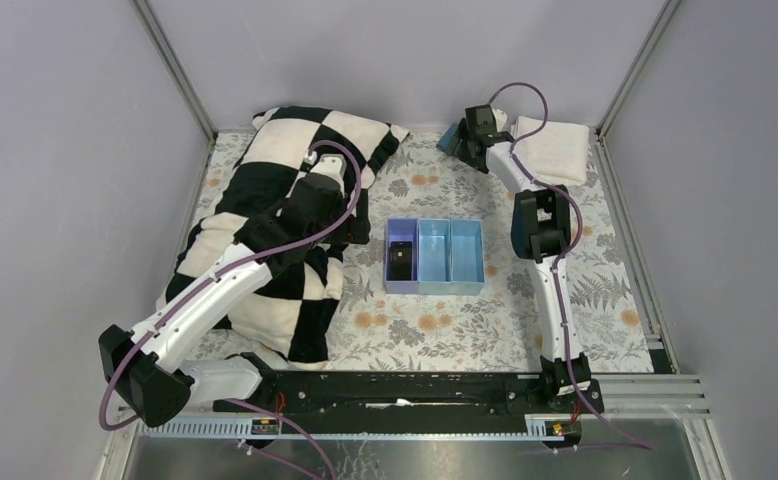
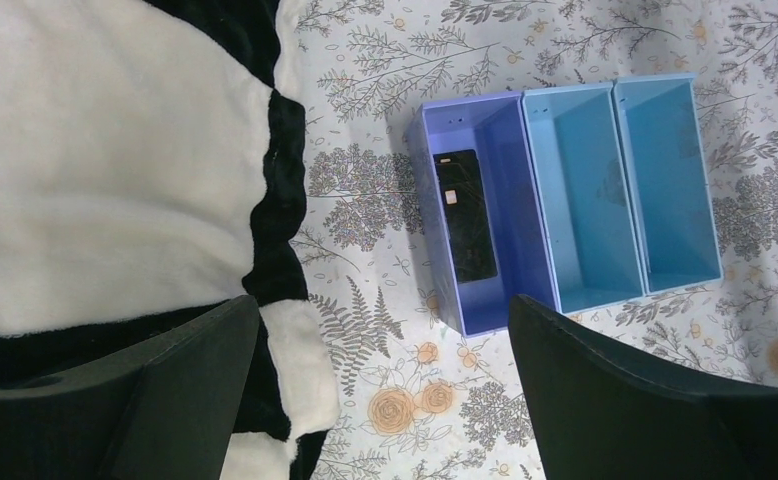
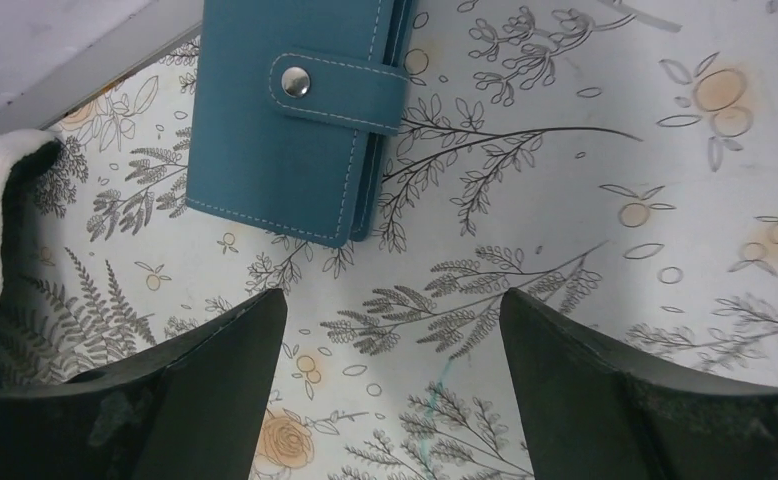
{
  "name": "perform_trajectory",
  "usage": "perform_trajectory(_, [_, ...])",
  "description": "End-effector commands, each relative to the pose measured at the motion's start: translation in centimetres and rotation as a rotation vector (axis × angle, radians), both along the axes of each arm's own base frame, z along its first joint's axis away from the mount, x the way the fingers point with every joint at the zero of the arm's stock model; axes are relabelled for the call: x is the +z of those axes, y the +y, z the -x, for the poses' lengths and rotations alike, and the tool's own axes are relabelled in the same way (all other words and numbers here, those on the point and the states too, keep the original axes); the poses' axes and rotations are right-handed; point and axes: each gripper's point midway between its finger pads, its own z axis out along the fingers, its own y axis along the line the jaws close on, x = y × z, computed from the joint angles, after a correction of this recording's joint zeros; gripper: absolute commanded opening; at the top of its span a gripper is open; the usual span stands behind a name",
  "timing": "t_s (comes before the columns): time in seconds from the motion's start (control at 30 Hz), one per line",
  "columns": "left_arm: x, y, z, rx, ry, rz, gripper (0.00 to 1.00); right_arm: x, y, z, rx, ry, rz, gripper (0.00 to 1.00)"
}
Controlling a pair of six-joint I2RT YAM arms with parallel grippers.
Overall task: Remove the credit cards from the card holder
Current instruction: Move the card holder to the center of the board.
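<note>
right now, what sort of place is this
Probably a robot test cell, not a home: plain grey walls in metal framing, a left arm and right arm bolted to a rail, and a three-compartment tray on a floral cloth.

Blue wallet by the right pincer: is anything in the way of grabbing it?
Nothing visible is in the way. In the right wrist view, the open right pincer has only bare flowery cloth between it and the card holder, which lies flat and snapped shut.

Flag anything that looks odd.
Nothing spilled or damaged. The checkered blanket lies rumpled on the left. The card holder sits snapped shut at the far edge, though a card already lies in the lavender compartment of the tray.
</note>
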Motion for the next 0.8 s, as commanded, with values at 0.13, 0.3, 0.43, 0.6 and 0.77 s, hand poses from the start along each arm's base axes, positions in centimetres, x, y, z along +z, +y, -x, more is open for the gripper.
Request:
perform_trajectory(0.13, [0.6, -1.0, -1.6, -0.007, -0.035, 0.009, 0.99, 1.7, 1.2, -3.6, -0.099, -0.137, -0.182, 0.79])
perform_trajectory(0.3, [0.0, -1.3, -2.0, -0.011, -0.028, -0.005, 0.99, 1.1, 1.3, -4.4, -0.131, -0.143, -0.298, 0.73])
perform_trajectory(0.43, [-0.6, -1.4, -2.4, -0.011, -0.021, -0.022, 0.99, 0.0, 1.4, -4.8, -0.143, -0.127, -0.356, 0.66])
perform_trajectory(0.6, [-1.2, -1.1, -2.8, -0.001, -0.024, -0.053, 0.99, -1.1, 0.9, -4.6, -0.164, -0.110, -0.363, 0.52])
perform_trajectory(0.77, [-1.6, -0.8, -3.3, 0.010, -0.027, -0.090, 0.99, -2.2, 0.5, -4.4, -0.166, -0.091, -0.379, 0.30])
